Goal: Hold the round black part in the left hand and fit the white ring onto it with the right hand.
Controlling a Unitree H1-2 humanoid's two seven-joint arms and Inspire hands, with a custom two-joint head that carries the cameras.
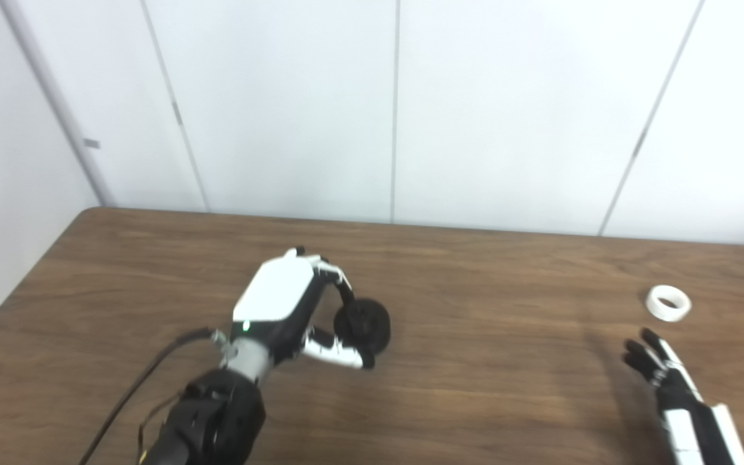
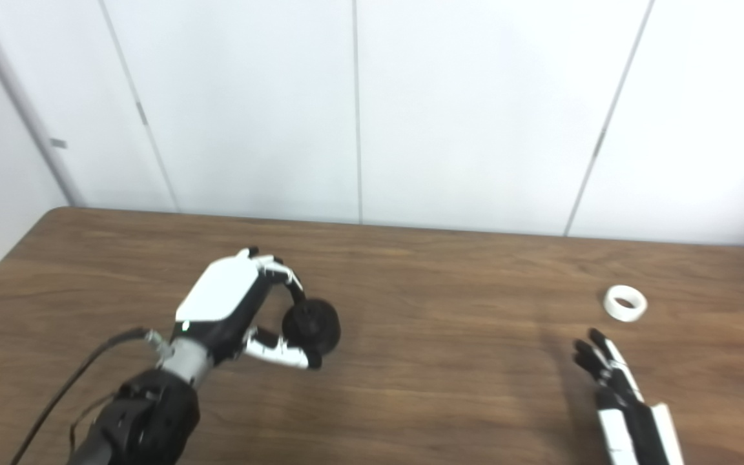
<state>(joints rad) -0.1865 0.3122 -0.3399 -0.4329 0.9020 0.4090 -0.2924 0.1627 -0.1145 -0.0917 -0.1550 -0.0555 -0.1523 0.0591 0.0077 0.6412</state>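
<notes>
My left hand (image 1: 294, 310) is shut on the round black part (image 1: 363, 325), pinching it between fingers above and thumb below, just over the wooden table (image 1: 475, 387). The same hand (image 2: 243, 309) and part (image 2: 312, 326) show in the right eye view. The white ring (image 1: 668, 303) lies flat on the table at the far right, also seen in the right eye view (image 2: 626, 303). My right hand (image 1: 669, 381) is open and empty, fingers stretched out, a short way in front of the ring and apart from it.
White wall panels (image 1: 398, 110) stand behind the table's far edge. The table's left corner (image 1: 91, 213) is rounded. A black cable (image 1: 133, 394) runs from my left wrist toward the bottom left.
</notes>
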